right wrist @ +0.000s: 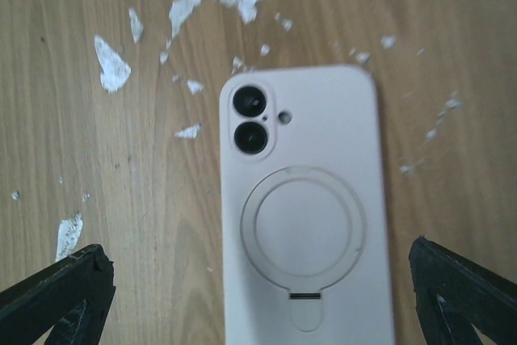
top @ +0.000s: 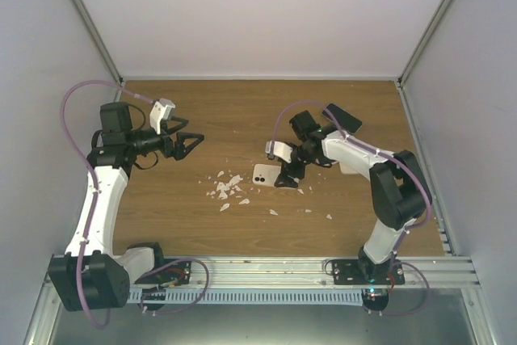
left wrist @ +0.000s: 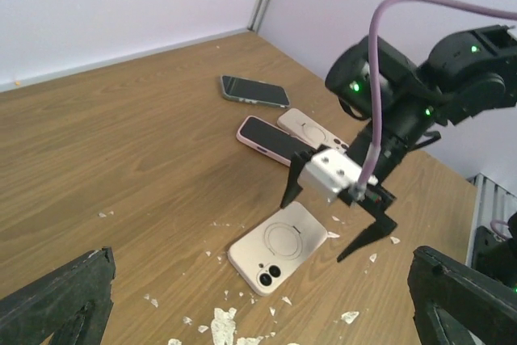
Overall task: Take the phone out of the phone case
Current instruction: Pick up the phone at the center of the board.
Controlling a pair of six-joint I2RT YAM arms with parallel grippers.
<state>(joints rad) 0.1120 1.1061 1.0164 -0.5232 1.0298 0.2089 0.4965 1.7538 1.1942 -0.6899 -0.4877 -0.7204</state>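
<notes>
The right claw (left wrist: 317, 228) stood wide apart and empty. The phone case (right wrist: 303, 208), with the phone (right wrist: 250, 136) inside, lay back side up on the bench (top: 242, 111) directly under it, between its fingers, seemingly not touching them. The left claw (top: 192, 145), also apart and empty, hung well away.

Pale cream phone case (right wrist: 303, 208), one embossed ring on its back, two black camera lenses. Brown wood-grain counter (top: 242, 111) speckled with white flakes (top: 226, 187). The left claw (top: 192, 147) and right claw (left wrist: 313, 230) are black. The cables (top: 81, 90) are lilac.
</notes>
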